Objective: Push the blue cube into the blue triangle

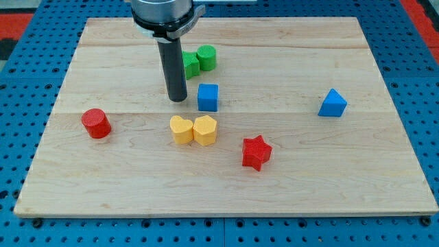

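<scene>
Blue pegboard with rows of small holes surrounds a pale wooden worktop [226, 185] that fills most of the view. A dark rod hangs from a grey metal mount [167, 15] at the view's top and stands upright on the wood. This arm carries no gripper, so nothing opens or closes; my tip [178, 100] is the rod's lower end, resting on the board.

Just to the view's right of my tip, apart by a narrow gap, sits the blue cube [208, 97]. Far beyond it in the same direction, well apart, lies the blue triangle [333, 103], roughly level with the cube.

Toward the view's top from my tip, two green blocks touch each other: a green star [191, 64], partly hidden behind the rod, and a green cylinder [206, 57]. Below my tip, two yellow blocks sit side by side and touching: a yellow heart [181, 129] and a yellow hexagon [205, 130]. Lower and to the view's right is a red star [256, 152]. To the view's left and slightly lower stands a red cylinder [96, 123], well apart.
</scene>
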Action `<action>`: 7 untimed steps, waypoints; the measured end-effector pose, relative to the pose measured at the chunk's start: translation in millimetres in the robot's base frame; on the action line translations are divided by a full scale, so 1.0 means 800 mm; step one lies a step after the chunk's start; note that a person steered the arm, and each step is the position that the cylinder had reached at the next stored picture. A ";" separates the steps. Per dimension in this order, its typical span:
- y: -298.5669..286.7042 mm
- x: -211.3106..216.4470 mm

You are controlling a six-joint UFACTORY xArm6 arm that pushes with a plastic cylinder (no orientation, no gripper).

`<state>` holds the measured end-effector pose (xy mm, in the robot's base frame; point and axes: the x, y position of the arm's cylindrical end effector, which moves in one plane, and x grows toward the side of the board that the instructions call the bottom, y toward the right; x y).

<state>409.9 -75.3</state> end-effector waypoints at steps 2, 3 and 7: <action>0.081 0.000; 0.140 0.000; 0.194 -0.032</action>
